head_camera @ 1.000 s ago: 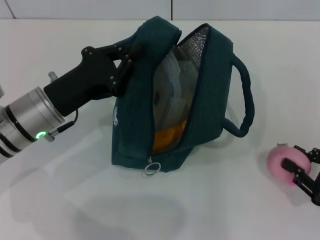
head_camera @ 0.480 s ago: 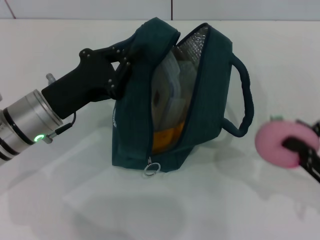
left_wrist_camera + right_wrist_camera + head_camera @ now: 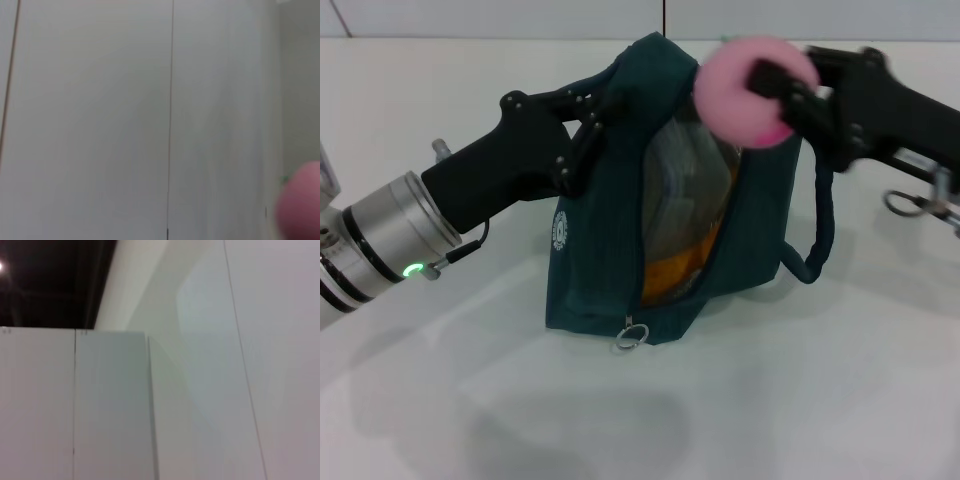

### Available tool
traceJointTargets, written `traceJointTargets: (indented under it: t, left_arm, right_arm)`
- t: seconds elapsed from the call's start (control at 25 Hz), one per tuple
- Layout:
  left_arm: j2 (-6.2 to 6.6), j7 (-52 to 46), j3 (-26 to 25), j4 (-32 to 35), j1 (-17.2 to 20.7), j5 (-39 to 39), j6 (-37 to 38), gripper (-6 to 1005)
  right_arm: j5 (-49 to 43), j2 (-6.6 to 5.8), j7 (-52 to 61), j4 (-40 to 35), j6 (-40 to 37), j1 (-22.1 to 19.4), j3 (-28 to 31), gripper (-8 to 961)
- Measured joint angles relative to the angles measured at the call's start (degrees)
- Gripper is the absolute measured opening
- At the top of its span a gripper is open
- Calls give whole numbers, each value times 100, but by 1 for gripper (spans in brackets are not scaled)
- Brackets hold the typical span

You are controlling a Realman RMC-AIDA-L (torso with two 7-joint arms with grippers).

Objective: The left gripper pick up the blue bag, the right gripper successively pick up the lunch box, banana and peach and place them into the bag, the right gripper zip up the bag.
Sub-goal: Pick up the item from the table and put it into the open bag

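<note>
Peach (image 3: 752,92) is gripped tight by the right gripper (image 3: 772,88) just above the bag (image 3: 610,260) mouth; bag's top edge is pinched & held up by the left gripper (image 3: 582,140). If peach is released off-centre, it could be bounced off the rim or lunch box (image 3: 675,190) & rolled onto the table (image 3: 440,400)

Your left arm comes in from the lower left of the head view, its silver wrist section showing a small green light, and rises toward the middle of the scene. Your left gripper (image 3: 588,125) is clamped on the upper left edge of the blue bag (image 3: 595,270), with the black fingers closed over the fabric. Your right arm reaches in from the right edge, held high and nearly level. Your right gripper (image 3: 770,85) is closed around the pink peach (image 3: 735,95), carrying it in the air above the bag's open top.
</note>
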Motion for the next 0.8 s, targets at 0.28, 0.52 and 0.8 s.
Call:
traceJointTargets:
  t: [0.28, 0.52, 0.8]
  left_arm:
    - [0, 9, -26, -4, -3, -62, -3, 64]
    - [0, 10, -32, 10, -12, -100, -6, 65]
    - [0, 10, -33, -2, 0, -132, -8, 65]
  right_arm:
    - [26, -1, 563, -323, 816, 323, -918, 133]
    - [10, -1, 742, -392, 896, 249, -1204, 227]
    - [12, -1, 723, -457, 891, 112, -1408, 358]
